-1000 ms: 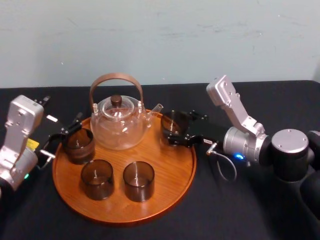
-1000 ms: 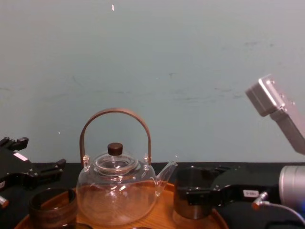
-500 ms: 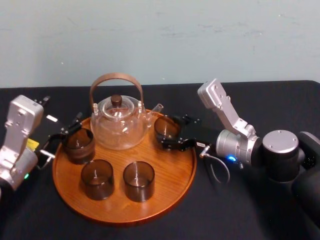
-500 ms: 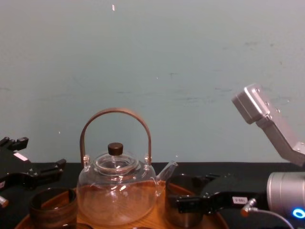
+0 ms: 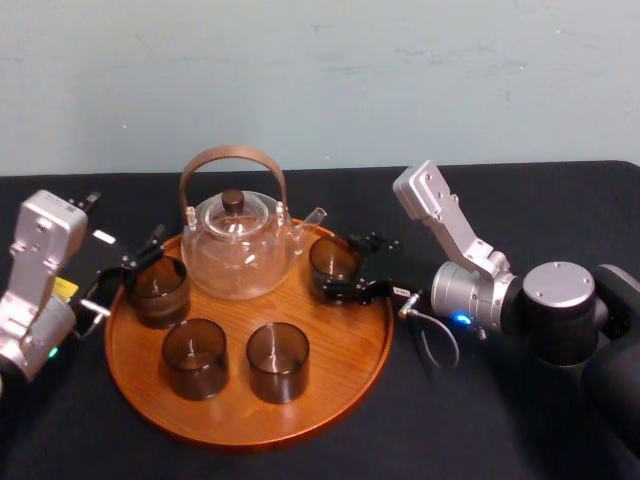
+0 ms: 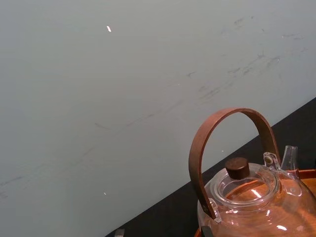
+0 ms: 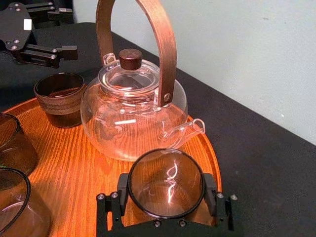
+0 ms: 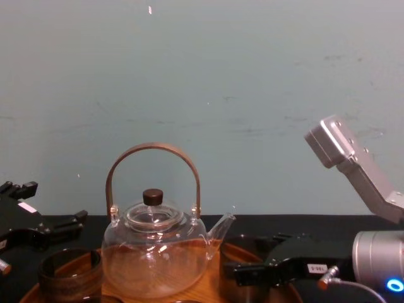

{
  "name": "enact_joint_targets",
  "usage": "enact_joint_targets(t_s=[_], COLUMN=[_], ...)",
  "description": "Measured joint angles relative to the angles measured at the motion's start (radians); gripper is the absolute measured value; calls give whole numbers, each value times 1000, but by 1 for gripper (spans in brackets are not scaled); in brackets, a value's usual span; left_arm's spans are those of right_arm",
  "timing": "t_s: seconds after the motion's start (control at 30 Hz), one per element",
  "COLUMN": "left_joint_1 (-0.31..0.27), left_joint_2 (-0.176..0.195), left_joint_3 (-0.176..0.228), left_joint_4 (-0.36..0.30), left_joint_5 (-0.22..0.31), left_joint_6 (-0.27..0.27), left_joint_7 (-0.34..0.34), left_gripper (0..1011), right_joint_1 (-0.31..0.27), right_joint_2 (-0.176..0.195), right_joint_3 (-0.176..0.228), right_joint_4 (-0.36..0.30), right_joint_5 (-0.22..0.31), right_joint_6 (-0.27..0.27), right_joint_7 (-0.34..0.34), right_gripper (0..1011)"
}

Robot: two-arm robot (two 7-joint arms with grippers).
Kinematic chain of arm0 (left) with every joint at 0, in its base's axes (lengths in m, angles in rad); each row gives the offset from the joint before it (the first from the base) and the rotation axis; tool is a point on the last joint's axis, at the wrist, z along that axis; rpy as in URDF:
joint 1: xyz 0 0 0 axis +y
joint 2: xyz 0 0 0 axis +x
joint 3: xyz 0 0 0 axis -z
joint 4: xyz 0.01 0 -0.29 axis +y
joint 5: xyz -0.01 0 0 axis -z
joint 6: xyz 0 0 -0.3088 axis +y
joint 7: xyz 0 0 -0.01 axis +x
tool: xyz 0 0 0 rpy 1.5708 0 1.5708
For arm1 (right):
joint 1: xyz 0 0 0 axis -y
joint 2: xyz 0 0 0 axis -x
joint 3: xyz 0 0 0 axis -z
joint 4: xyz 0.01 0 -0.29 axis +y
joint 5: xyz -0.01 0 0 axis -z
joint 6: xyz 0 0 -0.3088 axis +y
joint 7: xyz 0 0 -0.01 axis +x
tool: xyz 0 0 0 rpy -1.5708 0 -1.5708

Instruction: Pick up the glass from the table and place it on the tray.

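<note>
A smoky clear glass (image 5: 333, 258) sits low over the right rear of the round orange-brown tray (image 5: 330, 340), just right of the teapot's spout. My right gripper (image 5: 342, 268) is shut on it, a black finger on each side. The right wrist view shows the glass (image 7: 166, 182) held between the fingers (image 7: 211, 190) above the tray's wood (image 7: 74, 163). I cannot tell whether the glass touches the tray. My left gripper (image 5: 130, 270) stands open at the tray's left edge, beside a banded glass (image 5: 158, 290).
A clear glass teapot (image 5: 238, 255) with a brown hoop handle stands at the tray's rear. Two more dark glasses (image 5: 193, 357) (image 5: 277, 360) stand at the tray's front. Black cloth covers the table, and a pale wall rises behind it.
My right gripper carried the glass slightly left and downward, near the teapot's spout. The left arm stayed still.
</note>
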Motion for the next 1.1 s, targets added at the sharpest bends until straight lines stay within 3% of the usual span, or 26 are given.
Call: enact_joint_targets(t_s=[0.17,0.57,1.1], left_joint_1=[0,0,0], left_joint_2=[0,0,0], left_joint_3=[0,0,0], left_joint_4=[0,0,0], left_joint_5=[0,0,0], left_joint_6=[0,0,0], left_joint_7=[0,0,0], left_gripper=[1001,1001,1002], right_joint_1=[0,-9,-91], right_joint_2=[0,7,85], right_joint_3=[1,5,45], right_joint_4=[0,-15,-191], right_joint_5=[1,3,8], right_joint_6=[-1,-9,-27], right_joint_7=[0,1,-37], right_gripper=[1002,1002,1002])
